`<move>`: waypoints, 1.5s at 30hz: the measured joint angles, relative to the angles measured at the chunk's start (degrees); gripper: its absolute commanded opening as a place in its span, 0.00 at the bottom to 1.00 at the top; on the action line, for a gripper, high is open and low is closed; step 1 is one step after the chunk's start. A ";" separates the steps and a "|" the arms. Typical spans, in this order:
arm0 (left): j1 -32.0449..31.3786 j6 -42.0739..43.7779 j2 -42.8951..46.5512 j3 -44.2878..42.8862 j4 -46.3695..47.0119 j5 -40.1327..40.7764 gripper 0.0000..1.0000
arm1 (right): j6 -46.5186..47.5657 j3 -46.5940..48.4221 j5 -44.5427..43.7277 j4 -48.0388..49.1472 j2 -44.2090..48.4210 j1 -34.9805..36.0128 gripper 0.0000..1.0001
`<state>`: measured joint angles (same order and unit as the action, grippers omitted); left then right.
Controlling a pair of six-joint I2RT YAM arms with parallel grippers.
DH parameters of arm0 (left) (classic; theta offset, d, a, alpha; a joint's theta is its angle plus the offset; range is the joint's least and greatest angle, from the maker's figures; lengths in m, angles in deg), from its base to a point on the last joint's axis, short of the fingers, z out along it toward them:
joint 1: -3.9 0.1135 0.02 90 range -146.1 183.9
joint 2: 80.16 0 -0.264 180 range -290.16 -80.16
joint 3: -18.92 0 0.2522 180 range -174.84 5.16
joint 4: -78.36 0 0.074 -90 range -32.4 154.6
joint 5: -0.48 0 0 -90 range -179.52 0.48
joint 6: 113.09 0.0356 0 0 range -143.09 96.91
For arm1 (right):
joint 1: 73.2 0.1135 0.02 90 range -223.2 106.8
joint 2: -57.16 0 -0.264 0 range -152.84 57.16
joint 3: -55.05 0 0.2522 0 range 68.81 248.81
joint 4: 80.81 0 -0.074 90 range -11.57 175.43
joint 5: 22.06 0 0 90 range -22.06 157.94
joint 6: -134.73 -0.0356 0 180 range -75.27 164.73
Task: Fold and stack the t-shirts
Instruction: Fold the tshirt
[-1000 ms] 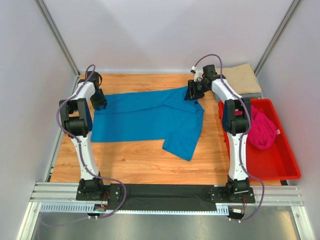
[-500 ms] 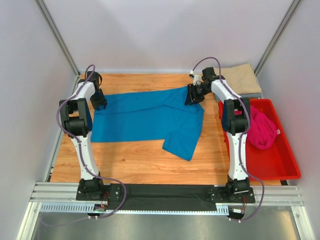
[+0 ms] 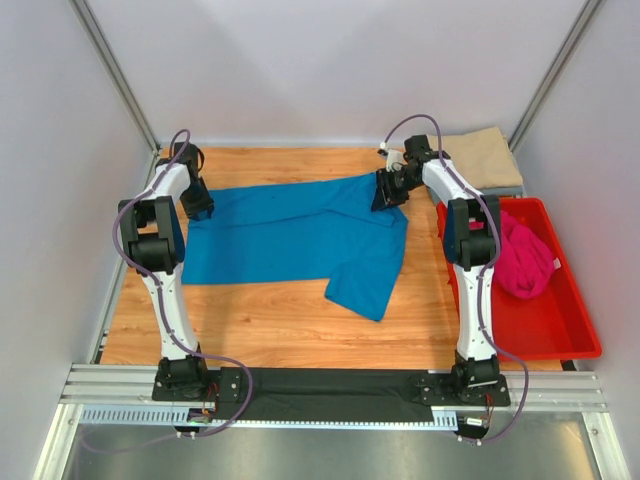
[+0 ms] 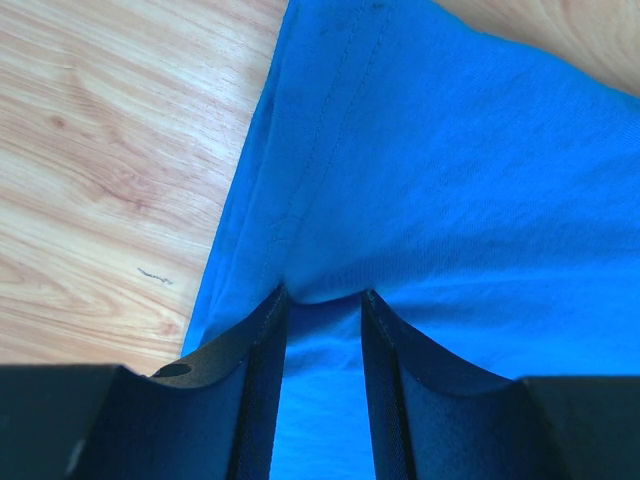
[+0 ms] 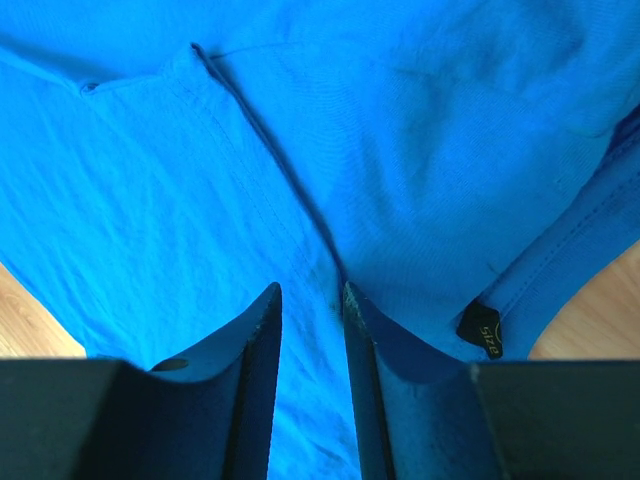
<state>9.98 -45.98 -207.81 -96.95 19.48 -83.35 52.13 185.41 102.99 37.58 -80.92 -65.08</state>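
The left tool [image 4: 323, 295], part open, is over the blue t-shirt [image 3: 290, 235] at its 9 o'clock hem; the right tool [image 5: 307, 290], also part open, is near the collar at 3 o'clock. The shirt's long axis runs between them across the surface [image 3: 280, 320]. The tan t-shirt [image 3: 485, 155] lies at 1 o'clock, the pink t-shirt [image 3: 525, 255] in the red bin [image 3: 560, 350]; I judge neither obstructs.

The left arm [image 3: 168, 300] and right arm [image 3: 478, 300] share white links, black joints, looping purple cables [image 3: 410, 117] and black tapered tool fingers [image 4: 250, 390].
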 measured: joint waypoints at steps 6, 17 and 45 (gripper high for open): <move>0.00 -0.02 0.02 0.07 0.07 -0.04 0.41 | 0.00 -0.02 -0.02 -0.22 0.00 -0.02 0.33; 0.02 -0.44 0.33 0.70 0.72 -0.44 0.41 | -0.04 0.79 -0.33 -1.20 -1.44 -0.02 0.09; -0.07 -1.20 0.24 0.33 -0.55 1.25 0.41 | 1.31 -15.63 -5.64 1.22 14.51 4.90 0.00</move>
<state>9.92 -47.18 -207.57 -96.62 18.93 -82.10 53.44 169.78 97.35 38.80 -66.41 -60.19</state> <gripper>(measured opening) 0.411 0.009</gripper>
